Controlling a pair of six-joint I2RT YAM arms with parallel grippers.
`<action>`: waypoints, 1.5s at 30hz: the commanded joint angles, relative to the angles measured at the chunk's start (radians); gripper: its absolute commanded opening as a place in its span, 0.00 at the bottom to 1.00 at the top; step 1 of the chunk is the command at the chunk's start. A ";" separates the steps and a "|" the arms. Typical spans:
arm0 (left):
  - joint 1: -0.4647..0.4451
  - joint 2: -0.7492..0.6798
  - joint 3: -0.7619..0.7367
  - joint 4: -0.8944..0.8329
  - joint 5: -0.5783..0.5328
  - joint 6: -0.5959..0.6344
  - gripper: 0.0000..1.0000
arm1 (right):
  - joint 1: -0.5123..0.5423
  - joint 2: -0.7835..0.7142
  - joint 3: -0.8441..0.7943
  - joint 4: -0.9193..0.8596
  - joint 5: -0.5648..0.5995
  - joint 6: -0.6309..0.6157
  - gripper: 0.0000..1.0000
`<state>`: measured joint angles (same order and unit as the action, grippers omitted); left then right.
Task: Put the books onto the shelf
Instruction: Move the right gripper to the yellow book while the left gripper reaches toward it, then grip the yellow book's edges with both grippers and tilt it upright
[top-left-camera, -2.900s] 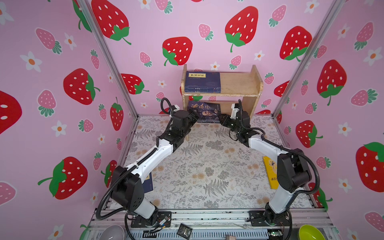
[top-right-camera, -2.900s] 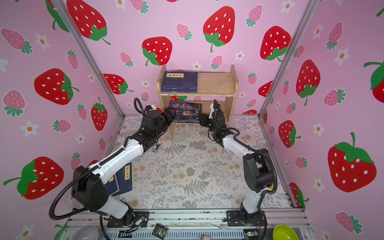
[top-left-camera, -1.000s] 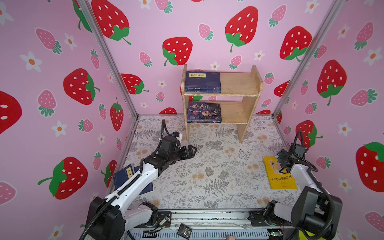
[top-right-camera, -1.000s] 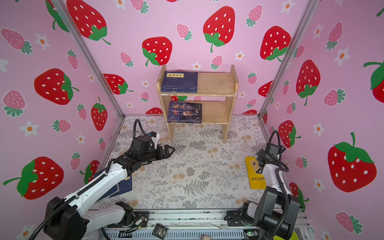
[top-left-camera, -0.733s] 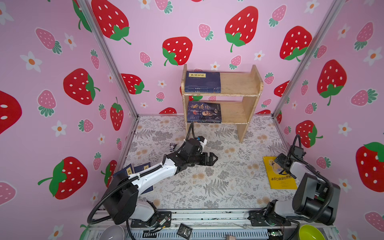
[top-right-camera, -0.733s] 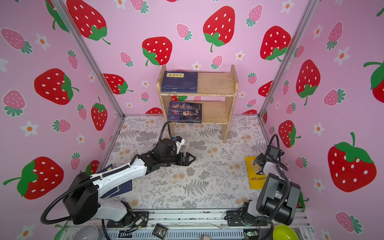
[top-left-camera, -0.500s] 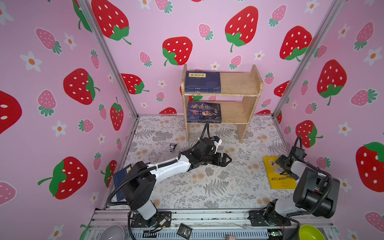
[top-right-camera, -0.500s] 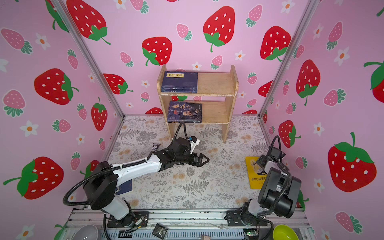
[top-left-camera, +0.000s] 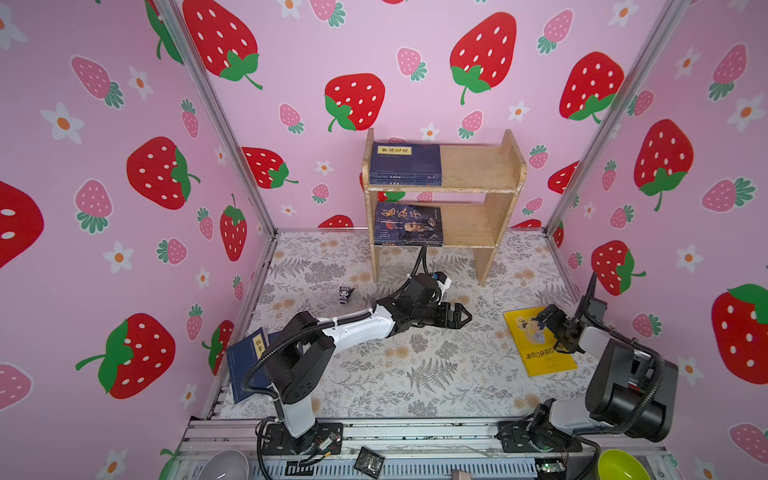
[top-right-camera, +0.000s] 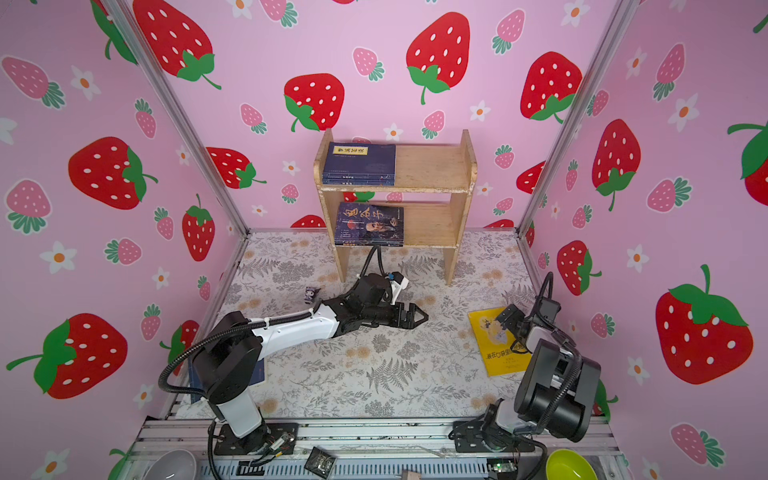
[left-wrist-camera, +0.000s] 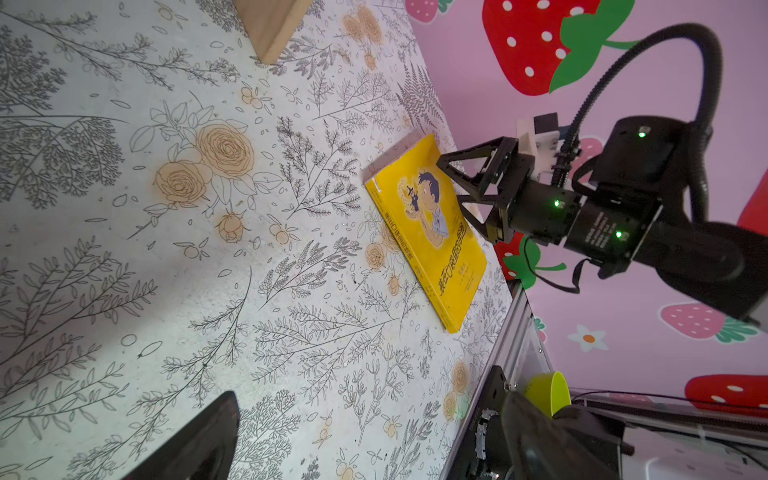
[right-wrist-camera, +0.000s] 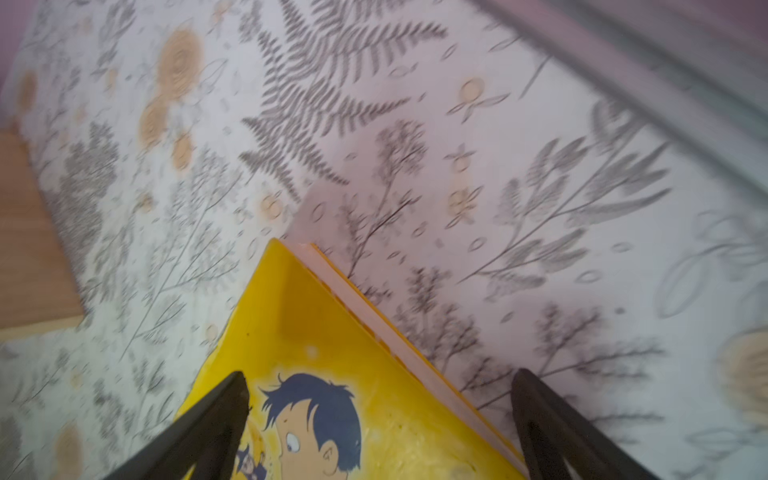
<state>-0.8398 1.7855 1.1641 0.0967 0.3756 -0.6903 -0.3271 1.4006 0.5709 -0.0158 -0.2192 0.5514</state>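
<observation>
**Both top views.** We see the left pincer (top-left-camera: 463, 316) spread and empty. It lies low over the floral worktop (top-left-camera: 415, 365) near the frame's centre, with its tips toward the right. The right pincer (top-left-camera: 544, 322), at centre right, is likewise spread wide and grips nothing.

**Right wrist view.** One finger (right-wrist-camera: 216, 415) lies over the cover of the yellow cartoon book (right-wrist-camera: 316, 332) and the other lies beyond its page edge. We cannot tell whether either touches the book.

**Surroundings.**
- The yellow cartoon book (top-left-camera: 540, 353) lies flat on the worktop at centre right.
- The shelf (top-left-camera: 478, 166) stands behind, at upper centre.
- A navy book (top-left-camera: 405, 164) lies at the left of the shelf's top tier.
- A dark book with an old man's face (top-left-camera: 409, 224) lies at the left of the lower tier.
- A second navy book (top-left-camera: 245, 361) lies on the worktop at lower left, partly hidden by the left arm.
- A small dark figurine (top-left-camera: 345, 294) stands left of centre.
</observation>
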 joint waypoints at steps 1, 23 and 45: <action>0.000 0.043 0.029 0.000 -0.044 -0.092 0.99 | 0.127 -0.032 -0.051 -0.059 -0.115 0.092 1.00; -0.044 0.172 -0.083 0.153 -0.264 -0.545 0.94 | 0.765 0.001 -0.163 0.218 -0.069 0.477 1.00; 0.036 -0.038 -0.416 0.604 -0.299 -0.585 0.53 | 0.881 0.358 -0.003 0.489 -0.193 0.501 0.73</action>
<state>-0.8047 1.7851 0.7582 0.6064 0.0772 -1.2713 0.5266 1.6981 0.5804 0.5892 -0.3614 1.0115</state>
